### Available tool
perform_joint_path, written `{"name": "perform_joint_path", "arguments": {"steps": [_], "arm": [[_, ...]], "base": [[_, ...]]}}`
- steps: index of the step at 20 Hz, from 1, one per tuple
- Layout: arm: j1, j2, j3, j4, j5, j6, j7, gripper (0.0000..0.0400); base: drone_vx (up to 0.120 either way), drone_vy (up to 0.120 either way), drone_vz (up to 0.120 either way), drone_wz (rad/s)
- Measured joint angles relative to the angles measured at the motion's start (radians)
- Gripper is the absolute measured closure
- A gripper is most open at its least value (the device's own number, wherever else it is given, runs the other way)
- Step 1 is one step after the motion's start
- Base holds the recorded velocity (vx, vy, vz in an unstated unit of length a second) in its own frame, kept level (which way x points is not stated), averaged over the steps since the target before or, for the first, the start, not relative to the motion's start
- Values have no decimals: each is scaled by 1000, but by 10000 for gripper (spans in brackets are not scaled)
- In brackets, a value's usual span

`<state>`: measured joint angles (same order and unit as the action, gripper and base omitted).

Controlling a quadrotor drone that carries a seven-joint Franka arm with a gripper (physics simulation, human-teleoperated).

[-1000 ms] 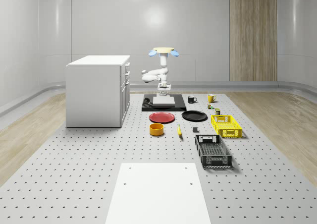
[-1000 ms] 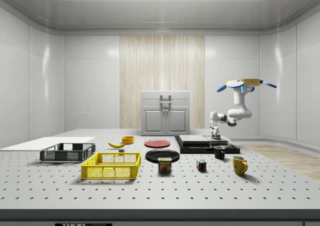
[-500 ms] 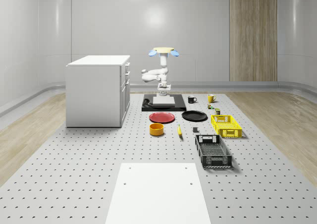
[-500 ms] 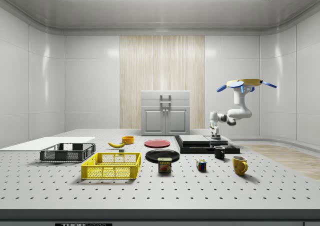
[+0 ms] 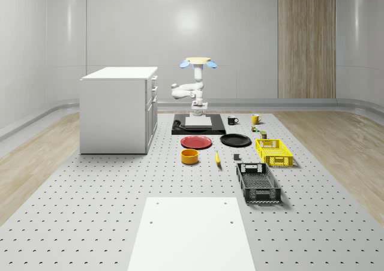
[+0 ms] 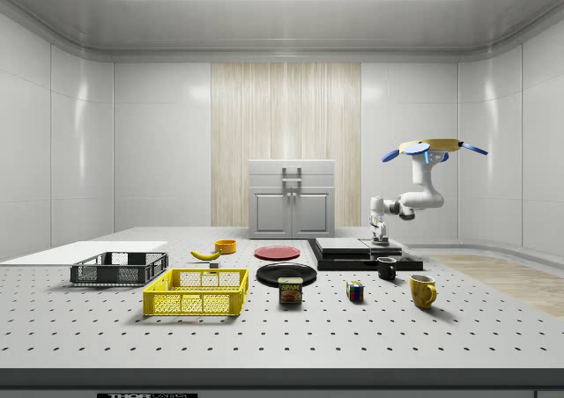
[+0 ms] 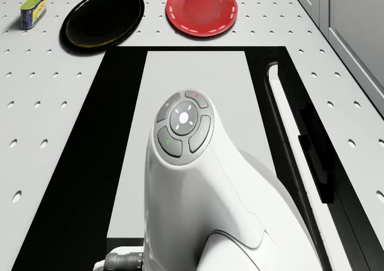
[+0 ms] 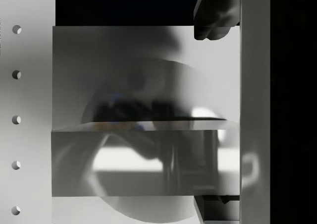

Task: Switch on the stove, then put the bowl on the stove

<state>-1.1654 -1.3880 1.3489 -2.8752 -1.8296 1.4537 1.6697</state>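
I had the drone (image 5: pixel 197 62) hovering above the far edge of the stove (image 5: pixel 198 125), with the arm (image 6: pixel 407 206) folded down so the claw (image 6: pixel 381 234) hung just over the pale cooking plate (image 7: pixel 192 103). In the wrist view two dark fingertips (image 8: pixel 216 17) stood at opposite edges of the picture with the glossy plate between them, so I judged the claw to be apart and holding nothing.

The bowl (image 5: pixel 189 156) sat on the table well short of the stove, just this side of the red plate (image 5: pixel 196 141) and beside the banana (image 5: pixel 217 158). Nothing had touched it, so I took the step in hand to be the switch, not the bowl.

To do that well, I thought the thing was to find the control first. A long pale bar (image 7: pixel 287 133) ran along one side of the stove's black base, next to the cabinet (image 5: pixel 119 109); I guessed that was the switch, though I could not tell whether it was already on. The claw was over the middle of the plate, not over that bar, so a sideways shift looked necessary before any press. I would have kept the drone steady and let the arm do the reaching, coming down gently with one fingertip rather than both, since a skewed push from a hovering body could slide off the narrow bar.
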Motion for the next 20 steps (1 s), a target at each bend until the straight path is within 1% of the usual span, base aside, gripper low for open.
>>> {"name": "perform_joint_path", "arguments": {"steps": [3, 4, 5, 11, 19, 20], "arm": [[-16, -4, 1, 0, 2, 3, 16, 0], [-13, -3, 1, 8, 0, 7, -22, 0], [-10, 1, -2, 7, -2, 5, -25, 0], [-60, -5, 2, 4, 2, 6, 59, 0], [-86, -20, 6, 5, 10, 18, 97, 0], [-87, -22, 7, 5, 11, 20, 99, 0]], "base": [[0, 0, 0, 0], [0, 0, 0, 0], [0, 0, 0, 0], [0, 0, 0, 0], [0, 0, 0, 0], [0, 0, 120, 0]]}}
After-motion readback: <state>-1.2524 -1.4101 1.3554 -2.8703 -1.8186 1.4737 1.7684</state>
